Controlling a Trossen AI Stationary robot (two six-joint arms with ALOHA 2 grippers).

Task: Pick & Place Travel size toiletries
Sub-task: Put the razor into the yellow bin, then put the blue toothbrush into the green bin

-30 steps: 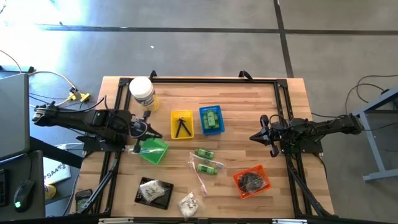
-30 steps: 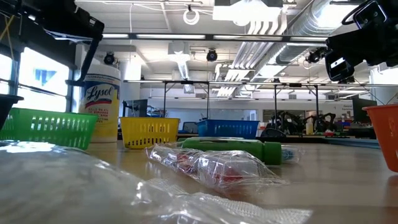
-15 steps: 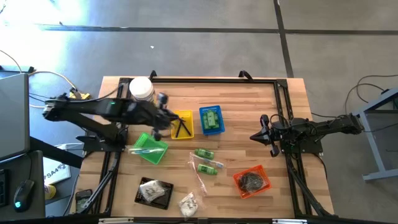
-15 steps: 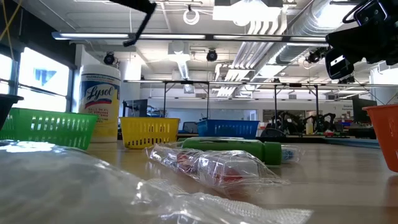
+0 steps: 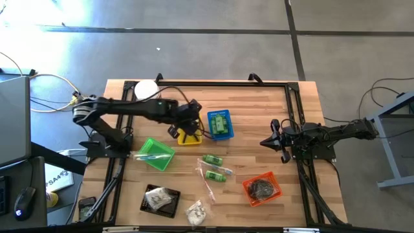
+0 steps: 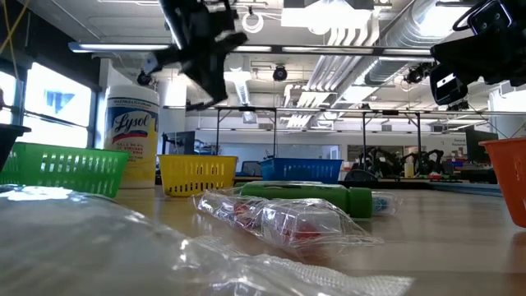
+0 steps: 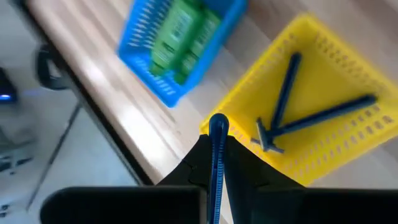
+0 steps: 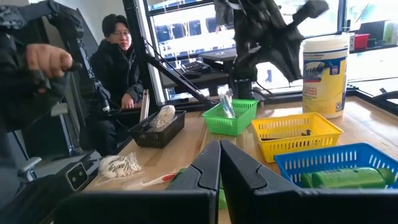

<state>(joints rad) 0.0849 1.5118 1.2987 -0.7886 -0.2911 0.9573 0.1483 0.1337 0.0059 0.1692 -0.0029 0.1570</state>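
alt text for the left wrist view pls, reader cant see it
The left gripper has its jaws shut on a thin blue razor, held above the edge of a yellow basket in which two more dark razors lie crossed. Beside it on the wooden table is a blue basket holding green bottles.

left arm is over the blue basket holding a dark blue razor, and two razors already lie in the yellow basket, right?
Not quite: the left gripper holds the dark blue razor over the yellow basket, not the blue basket, as the high view shows. Two razors do lie in the yellow one.
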